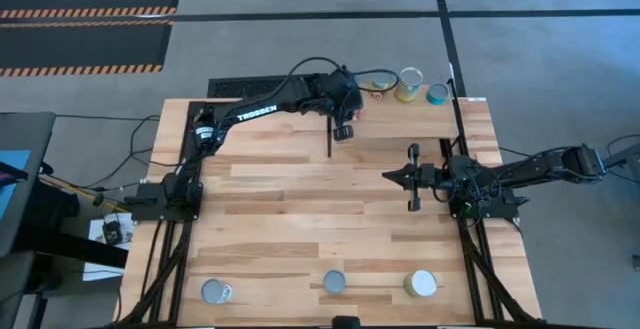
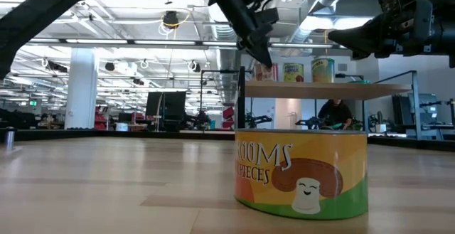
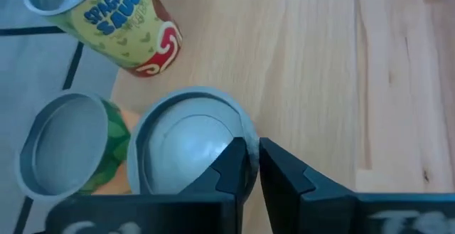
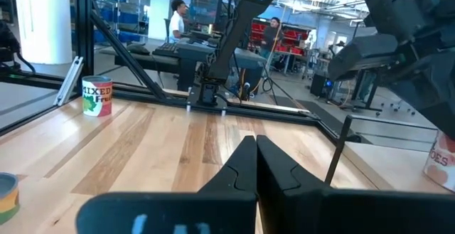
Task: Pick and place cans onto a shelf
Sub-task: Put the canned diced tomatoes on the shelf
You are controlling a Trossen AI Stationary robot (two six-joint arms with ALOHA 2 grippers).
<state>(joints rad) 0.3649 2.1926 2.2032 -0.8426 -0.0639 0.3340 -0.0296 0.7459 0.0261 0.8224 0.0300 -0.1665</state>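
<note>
Several cans stand on the raised wooden shelf (image 2: 341, 89) at the table's far edge; three of them show in the high view (image 1: 408, 84). My left gripper (image 3: 257, 164) is shut and points down at the rim of a silvery-topped can (image 3: 186, 147) there. That can stands beside a green-labelled can (image 3: 67, 145) and a yellow spaghetti-sauce can (image 3: 121, 20). The left gripper also shows in the high view (image 1: 343, 129) and in the low view (image 2: 261, 55). My right gripper (image 1: 410, 177) is shut and empty, held over the table's right middle. Three more cans (image 1: 334, 282) stand upright along the near edge. My left gripper's shut fingertips (image 3: 234, 164) come from above and stand at the rim (image 3: 245, 131) of the silvery-topped can, which stands upright on the shelf. I cannot tell whether they touch it.
A mushroom-labelled can (image 2: 302, 173) stands close before the low camera. A mixed-fruit can (image 4: 97, 97) stands near the table's corner. Thin black metal posts (image 1: 456, 79) hold up the shelf. People sit at desks (image 4: 178, 20) in the room beyond the table.
</note>
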